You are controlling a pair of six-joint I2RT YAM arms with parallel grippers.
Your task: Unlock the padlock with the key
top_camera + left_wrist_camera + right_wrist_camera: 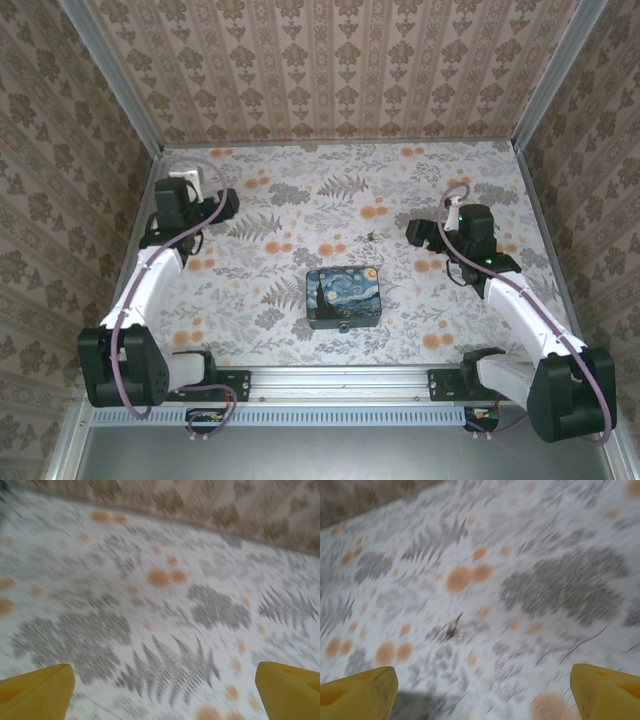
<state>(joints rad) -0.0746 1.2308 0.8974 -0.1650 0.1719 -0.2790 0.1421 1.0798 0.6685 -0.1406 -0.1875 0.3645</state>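
The key (372, 236) is a tiny dark speck on the floral tabletop, behind the painted tin (345, 295). The blurred right wrist view shows it as a small dark sliver (452, 625) ahead of the open yellow fingers (360, 692). A tiny dark thing that may be the padlock (343, 326) hangs at the tin's front edge. My right gripper (415, 232) is open, just right of the key and apart from it. My left gripper (228, 203) is open at the far left over bare print, its yellow fingers (35, 692) spread wide with nothing between them.
The blue-and-yellow Starry Night tin sits in the middle of the table. Patterned walls (330, 70) close in the back and both sides. A metal rail (340, 380) runs along the near edge between the arm bases.
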